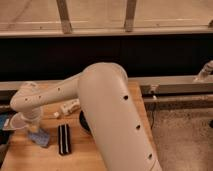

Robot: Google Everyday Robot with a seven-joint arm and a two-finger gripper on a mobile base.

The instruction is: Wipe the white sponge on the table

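Note:
The table [30,159] is a light-brown wooden top at the lower left. My gripper [33,128] hangs from the white wrist [26,100] over the table's left part, right at the far edge of a light-blue pad [40,138]. A cream patch at the gripper's lower end may be the white sponge; I cannot tell for sure. A small off-white bit [56,115] lies apart, beside the white tube [70,106].
A black ribbed block [63,139] lies right of the pad. A dark round dish [83,123] is half hidden behind my arm [107,115]. The pale round shape at the left edge is part of my wrist. A dark wall and metal rail run behind the table.

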